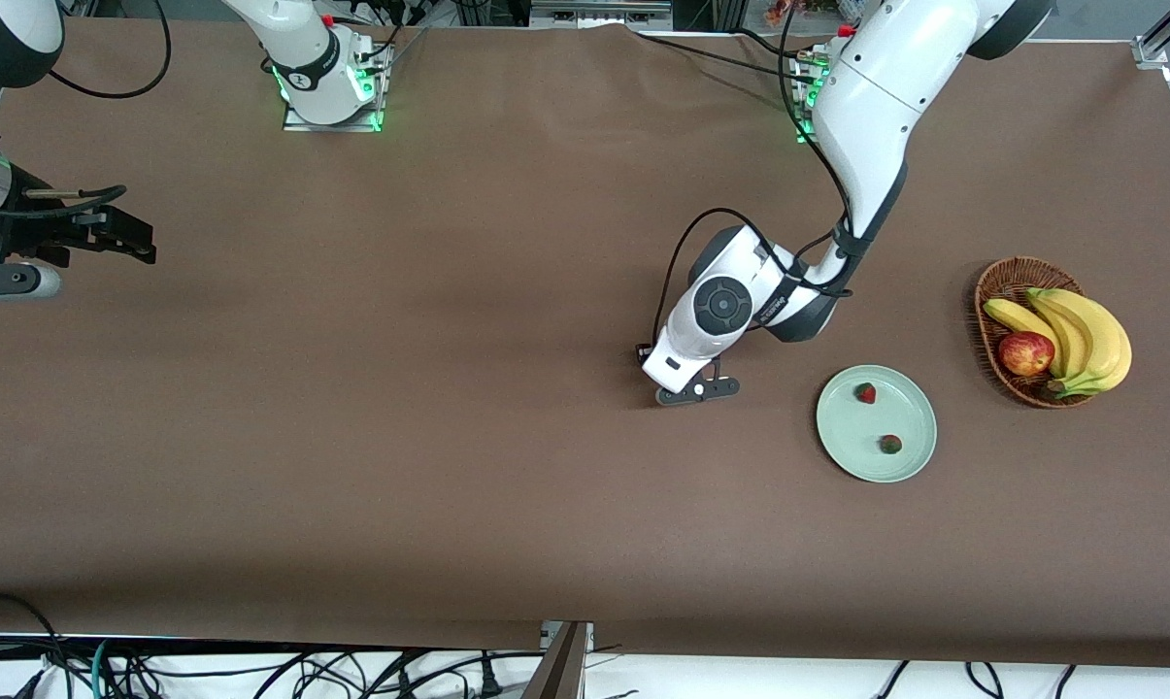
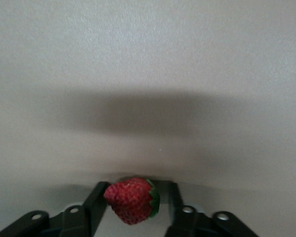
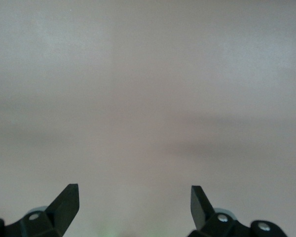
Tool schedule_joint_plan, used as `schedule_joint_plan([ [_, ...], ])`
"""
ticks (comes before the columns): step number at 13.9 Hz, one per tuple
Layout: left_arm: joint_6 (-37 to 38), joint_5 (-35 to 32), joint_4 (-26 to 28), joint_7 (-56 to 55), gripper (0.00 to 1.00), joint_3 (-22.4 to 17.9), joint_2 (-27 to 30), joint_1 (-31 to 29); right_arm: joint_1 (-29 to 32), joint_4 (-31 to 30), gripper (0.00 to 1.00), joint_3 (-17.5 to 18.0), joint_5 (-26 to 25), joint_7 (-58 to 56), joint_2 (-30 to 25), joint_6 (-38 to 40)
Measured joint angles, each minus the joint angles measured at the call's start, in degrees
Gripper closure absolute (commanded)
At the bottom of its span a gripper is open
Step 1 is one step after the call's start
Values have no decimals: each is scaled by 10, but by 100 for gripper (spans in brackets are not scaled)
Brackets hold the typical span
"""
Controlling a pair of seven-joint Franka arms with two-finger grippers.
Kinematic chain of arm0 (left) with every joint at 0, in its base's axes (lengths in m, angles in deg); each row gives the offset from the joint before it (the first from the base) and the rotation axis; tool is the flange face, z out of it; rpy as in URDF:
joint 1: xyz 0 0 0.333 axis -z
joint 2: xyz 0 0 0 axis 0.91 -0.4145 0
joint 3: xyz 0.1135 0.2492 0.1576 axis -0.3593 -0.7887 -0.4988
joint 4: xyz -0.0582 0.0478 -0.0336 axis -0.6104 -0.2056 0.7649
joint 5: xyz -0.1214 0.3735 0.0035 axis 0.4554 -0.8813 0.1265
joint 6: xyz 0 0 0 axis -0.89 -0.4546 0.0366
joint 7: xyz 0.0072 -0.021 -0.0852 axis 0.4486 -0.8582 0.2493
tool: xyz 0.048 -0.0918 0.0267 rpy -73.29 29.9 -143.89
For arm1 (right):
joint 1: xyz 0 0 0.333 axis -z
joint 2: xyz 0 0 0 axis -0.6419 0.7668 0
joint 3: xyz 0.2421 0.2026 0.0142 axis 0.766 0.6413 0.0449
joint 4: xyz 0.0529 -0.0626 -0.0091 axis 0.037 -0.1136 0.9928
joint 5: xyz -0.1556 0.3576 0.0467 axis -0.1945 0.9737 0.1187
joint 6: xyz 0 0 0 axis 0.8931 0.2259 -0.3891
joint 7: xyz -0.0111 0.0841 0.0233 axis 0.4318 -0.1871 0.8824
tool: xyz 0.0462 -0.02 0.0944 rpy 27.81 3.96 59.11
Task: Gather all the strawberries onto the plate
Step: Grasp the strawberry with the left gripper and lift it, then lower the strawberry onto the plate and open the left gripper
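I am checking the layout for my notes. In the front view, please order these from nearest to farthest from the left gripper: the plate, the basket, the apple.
Measured from the left gripper, low over the table with a strawberry between its fingers:
1. The plate, beside the gripper toward the left arm's end of the table.
2. The basket and the apple inside it, farther toward that end; too close to rank.

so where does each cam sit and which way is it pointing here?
Front view: high across the table, facing both bases; shows both arms, the plate holding two strawberries, and the basket.
Left wrist view: on the left arm's wrist, aimed down past the left gripper, whose fingers flank the third strawberry on the table.
Right wrist view: on the waiting right arm's wrist, facing bare table past the open right gripper.
Shared: the front view also shows the left gripper, beside the plate.
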Motion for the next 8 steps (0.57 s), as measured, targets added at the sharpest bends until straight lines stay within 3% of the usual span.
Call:
schedule_joint_plan([
  [8,32,-2,-12,14,64,-12,30,-27,1,0,0,-2,0,2,0,0],
])
